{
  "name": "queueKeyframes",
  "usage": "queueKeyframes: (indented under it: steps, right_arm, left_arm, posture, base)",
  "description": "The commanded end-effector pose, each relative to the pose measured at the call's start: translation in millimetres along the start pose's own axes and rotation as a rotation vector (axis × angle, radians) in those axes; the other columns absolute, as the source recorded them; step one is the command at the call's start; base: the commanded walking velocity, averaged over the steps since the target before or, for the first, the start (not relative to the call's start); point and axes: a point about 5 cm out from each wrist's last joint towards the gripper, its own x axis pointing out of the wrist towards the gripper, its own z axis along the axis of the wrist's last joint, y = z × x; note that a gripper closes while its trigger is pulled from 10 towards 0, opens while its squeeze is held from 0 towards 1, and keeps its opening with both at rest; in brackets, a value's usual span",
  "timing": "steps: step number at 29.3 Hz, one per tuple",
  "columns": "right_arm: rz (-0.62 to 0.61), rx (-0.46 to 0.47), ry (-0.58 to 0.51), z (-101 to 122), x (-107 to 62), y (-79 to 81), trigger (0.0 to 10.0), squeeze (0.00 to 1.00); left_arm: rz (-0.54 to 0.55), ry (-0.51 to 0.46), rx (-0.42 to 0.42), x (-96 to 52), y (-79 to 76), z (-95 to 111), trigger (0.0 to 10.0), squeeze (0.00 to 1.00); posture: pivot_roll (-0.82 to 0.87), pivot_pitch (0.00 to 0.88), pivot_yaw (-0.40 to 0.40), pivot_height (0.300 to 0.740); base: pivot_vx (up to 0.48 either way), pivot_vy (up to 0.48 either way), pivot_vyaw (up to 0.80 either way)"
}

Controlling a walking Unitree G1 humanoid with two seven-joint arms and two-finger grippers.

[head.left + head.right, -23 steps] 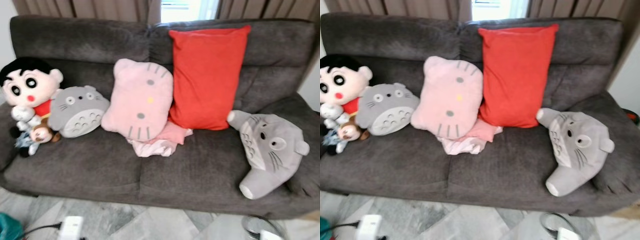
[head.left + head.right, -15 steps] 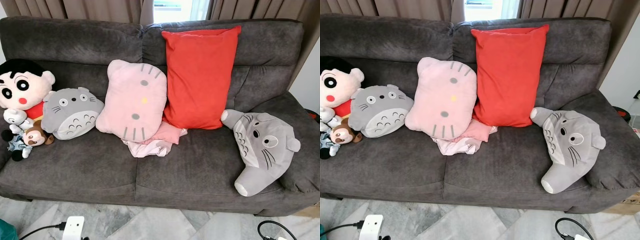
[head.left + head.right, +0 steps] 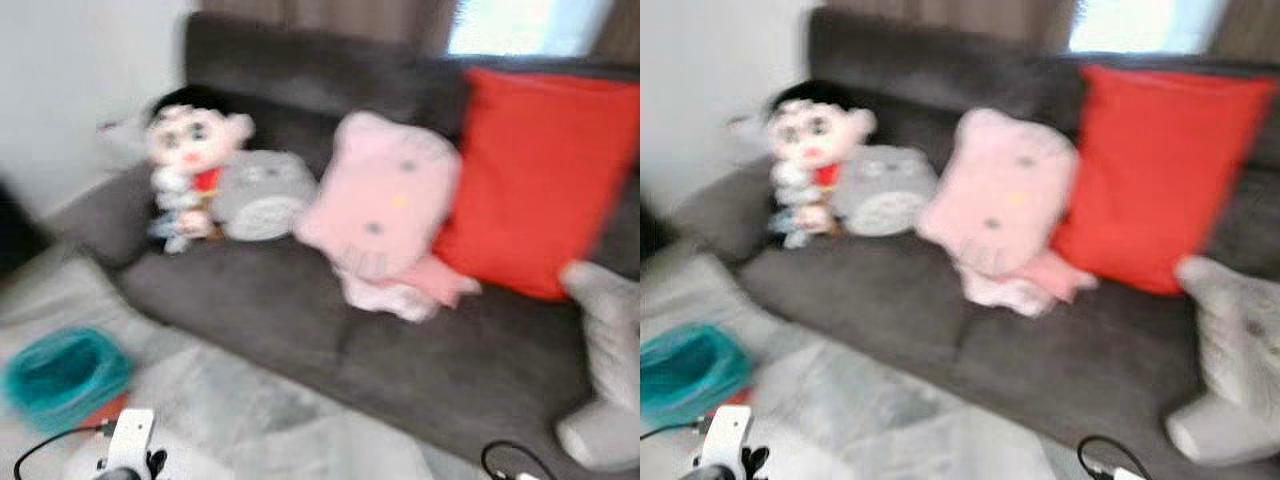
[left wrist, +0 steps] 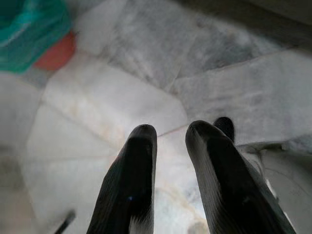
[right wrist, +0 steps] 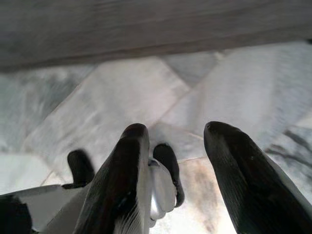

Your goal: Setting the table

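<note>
Everything in the head views is smeared with blur, but a dark grey sofa (image 3: 300,300) runs across the frame from the upper left down to the lower right. At its left end, in the upper left of the frame, sits a black-haired boy doll (image 3: 190,150) with a smaller plush toy (image 3: 180,225) at its feet, too blurred to name. Just beside it lies a round grey Totoro cushion (image 3: 262,195). In the middle leans a pink Hello Kitty cushion (image 3: 385,200), resting over some pink cloth (image 3: 420,295), and touching its right side stands a red pillow (image 3: 540,180). A second grey Totoro plush (image 3: 605,370) fills the lower right corner. On the pale marble floor (image 3: 250,410), at the lower left, sits a teal bag (image 3: 65,375) with something red beneath it; a white plug box (image 3: 128,440) with a black cable lies at the bottom edge. No tableware can be made out anywhere. Both arms hang low over the floor tiles: the left gripper (image 4: 168,134) is released with a narrow gap between its fingers, and the right gripper (image 5: 175,134) is spread wider, grasping nothing.
</note>
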Motion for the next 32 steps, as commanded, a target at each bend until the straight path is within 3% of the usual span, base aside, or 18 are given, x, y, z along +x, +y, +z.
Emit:
queueKeyframes:
  steps: [1, 9, 13, 32]
  right_arm:
    - [0.011, -0.014, -0.005, -4, 1.5, 13.0, 10.0, 0.0]
    - [0.026, -0.049, 0.031, -21, 0.8, 37.6, 10.0, 0.0]
    - [0.017, -0.062, 0.029, -16, 1.0, 28.0, 10.0, 0.0]
    - [0.012, -0.071, 0.038, -19, -0.1, 25.1, 10.0, 0.0]
  left_arm:
    - [-0.004, 0.011, 0.004, -0.1, 1.0, 0, 10.0, 0.0]
    - [-0.012, 0.019, 0.015, -0.6, 2.1, -1, 10.0, 0.0]
    - [-0.018, 0.029, 0.03, -1.4, 2.8, -4, 10.0, 0.0]
    - [-0.027, 0.036, 0.028, -2.7, 3.7, -7, 10.0, 0.0]
  posture:
    - [-0.06, 0.0, 0.031, 0.736]
    - [-0.06, 0.0, 0.035, 0.736]
    - [-0.06, 0.0, 0.04, 0.736]
    - [-0.06, 0.0, 0.036, 0.736]
  base:
    - [0.0, 0.0, 0.8]
    - [0.0, 0.0, 0.8]
    - [0.0, 0.0, 0.8]
    - [0.0, 0.0, 0.76]
